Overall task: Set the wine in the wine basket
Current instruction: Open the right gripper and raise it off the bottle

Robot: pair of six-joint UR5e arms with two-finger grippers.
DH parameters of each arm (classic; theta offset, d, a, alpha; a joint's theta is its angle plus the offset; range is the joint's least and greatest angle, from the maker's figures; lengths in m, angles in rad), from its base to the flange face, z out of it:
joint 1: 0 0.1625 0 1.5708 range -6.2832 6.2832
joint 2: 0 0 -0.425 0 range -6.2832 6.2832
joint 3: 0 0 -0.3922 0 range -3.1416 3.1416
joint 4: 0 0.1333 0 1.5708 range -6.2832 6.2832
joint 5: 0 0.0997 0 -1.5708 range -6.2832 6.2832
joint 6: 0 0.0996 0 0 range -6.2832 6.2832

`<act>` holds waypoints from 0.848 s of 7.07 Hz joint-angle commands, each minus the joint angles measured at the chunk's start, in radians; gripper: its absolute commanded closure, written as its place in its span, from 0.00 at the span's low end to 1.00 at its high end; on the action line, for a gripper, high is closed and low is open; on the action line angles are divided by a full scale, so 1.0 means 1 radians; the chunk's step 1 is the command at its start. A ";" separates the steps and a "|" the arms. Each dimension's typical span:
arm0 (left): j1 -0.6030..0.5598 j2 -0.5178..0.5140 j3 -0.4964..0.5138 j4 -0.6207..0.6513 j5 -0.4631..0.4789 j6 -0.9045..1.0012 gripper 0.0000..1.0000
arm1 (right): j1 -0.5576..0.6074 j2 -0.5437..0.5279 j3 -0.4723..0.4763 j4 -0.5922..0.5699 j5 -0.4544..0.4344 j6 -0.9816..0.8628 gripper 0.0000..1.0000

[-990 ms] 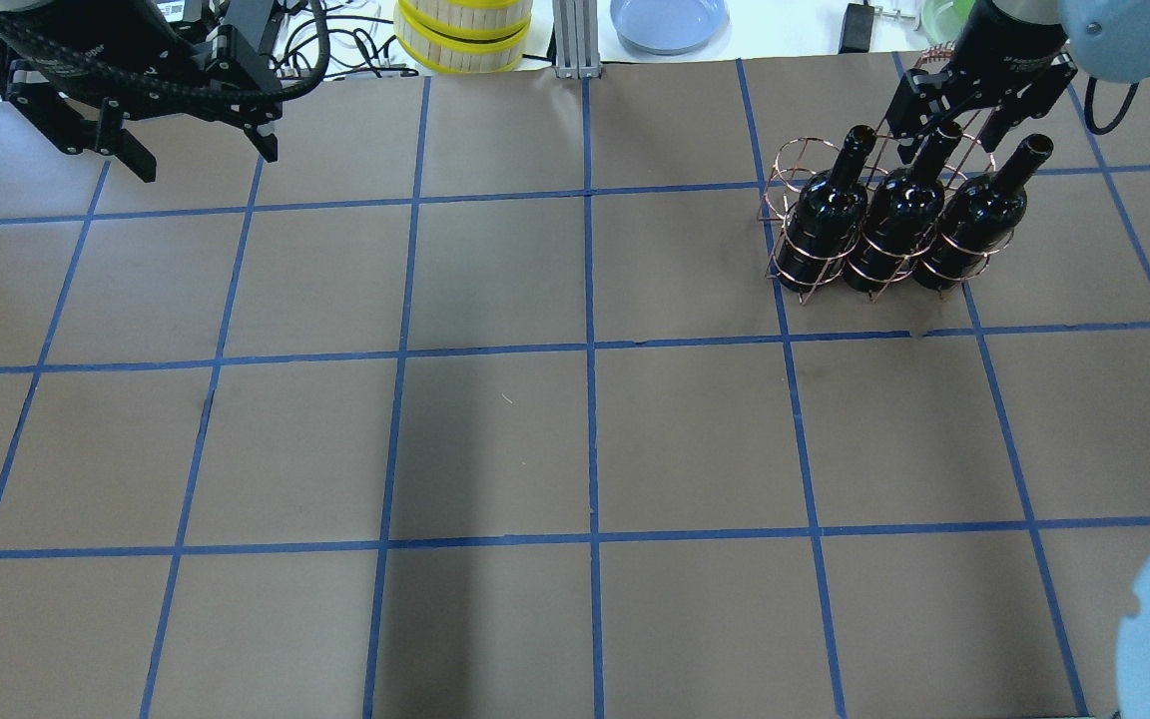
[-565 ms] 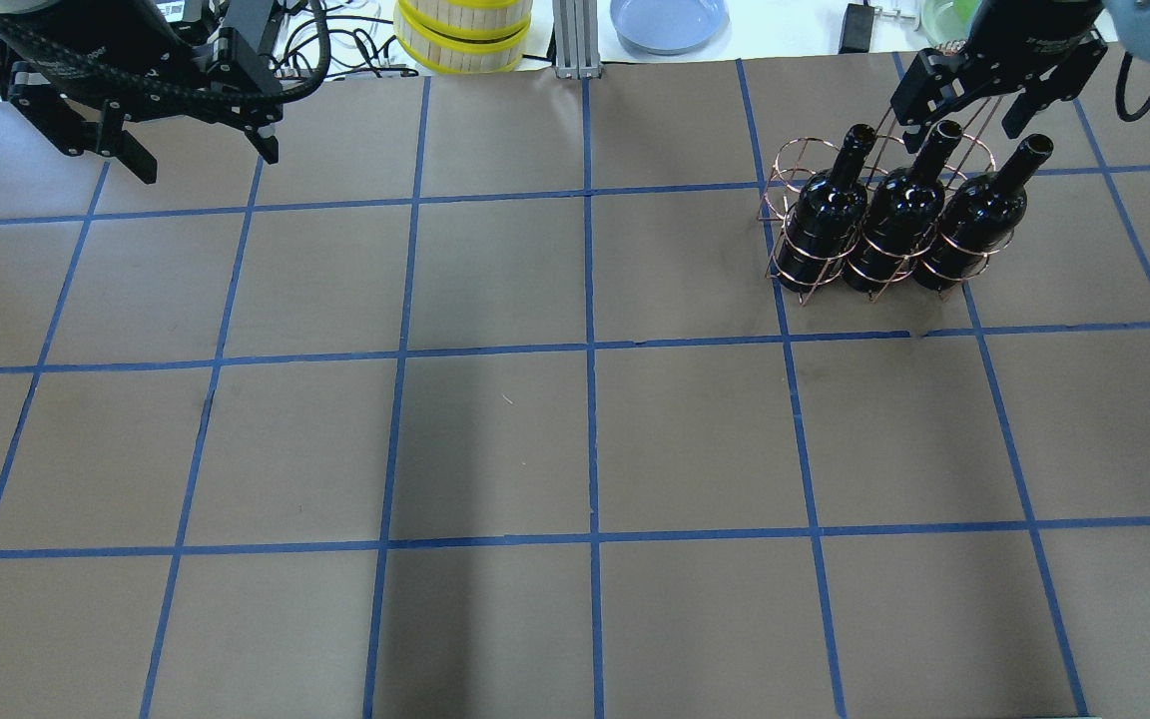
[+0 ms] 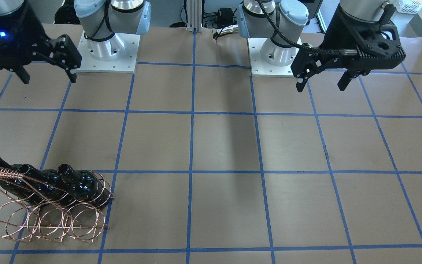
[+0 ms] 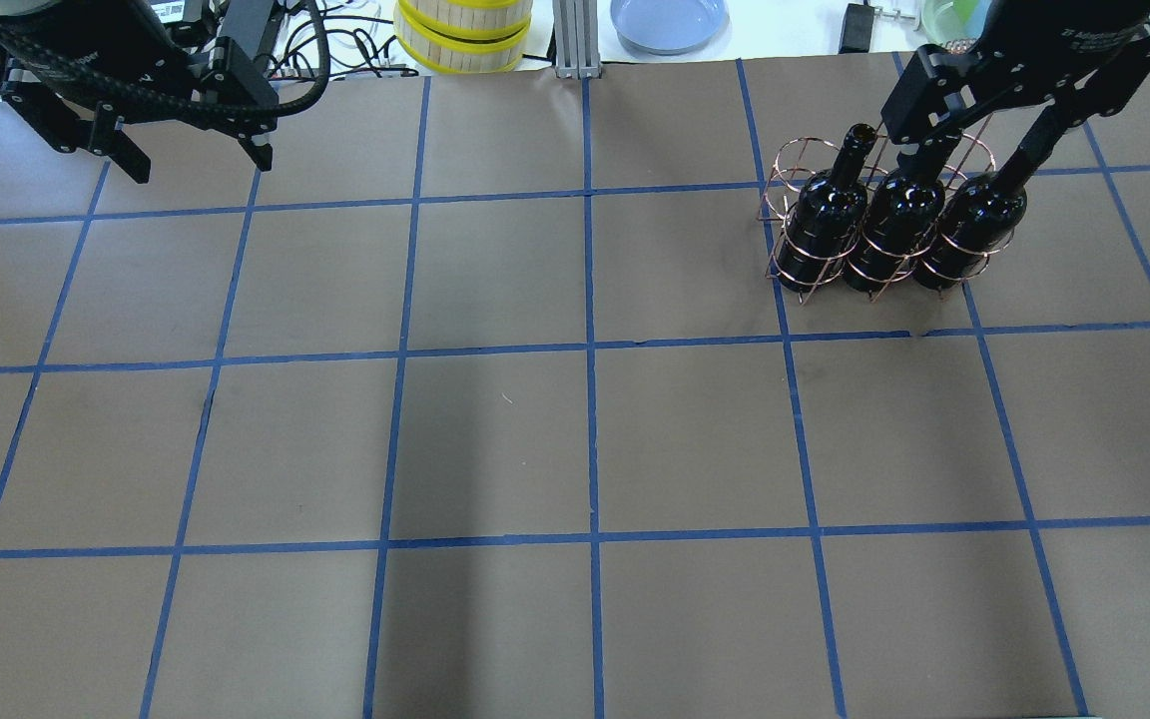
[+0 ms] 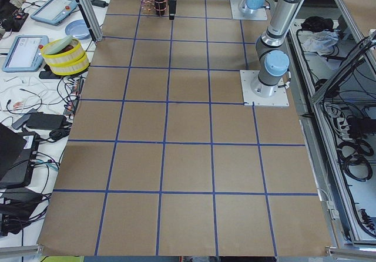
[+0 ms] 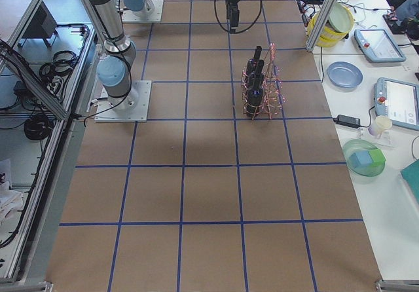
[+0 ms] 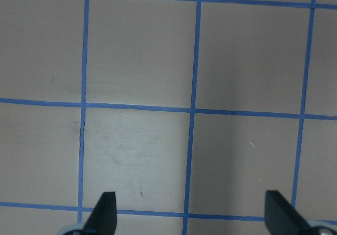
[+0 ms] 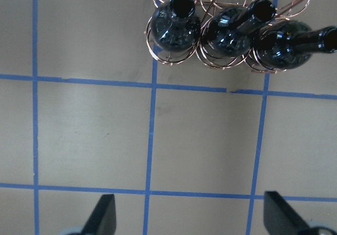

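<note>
The copper wire wine basket (image 4: 797, 160) stands at the table's far right. Three near-black wine bottles (image 4: 820, 215), (image 4: 899, 210), (image 4: 979, 215) stand in its row of rings on the robot's side. The other row is empty. My right gripper (image 4: 959, 150) is open and empty, raised above the bottle necks. In the right wrist view the bottles (image 8: 179, 27) lie at the top, well ahead of the open fingers (image 8: 105, 214). The basket also shows in the front view (image 3: 50, 223). My left gripper (image 4: 201, 165) is open and empty over the far left.
A yellow-banded round container (image 4: 463, 35), a blue plate (image 4: 668, 20) and an aluminium post (image 4: 575, 40) sit beyond the table's far edge. The two arm bases (image 3: 108, 47), (image 3: 273, 51) stand on the robot's side. Blue tape squares off the brown table.
My right gripper, open around the middle bottle's neck a second ago, has lifted up and away from the bottles. The bottles and basket have not moved. The left gripper has shifted slightly.
</note>
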 commanded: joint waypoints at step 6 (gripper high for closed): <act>-0.002 0.005 -0.016 0.008 0.001 0.014 0.00 | 0.057 -0.089 0.134 -0.116 0.001 0.033 0.01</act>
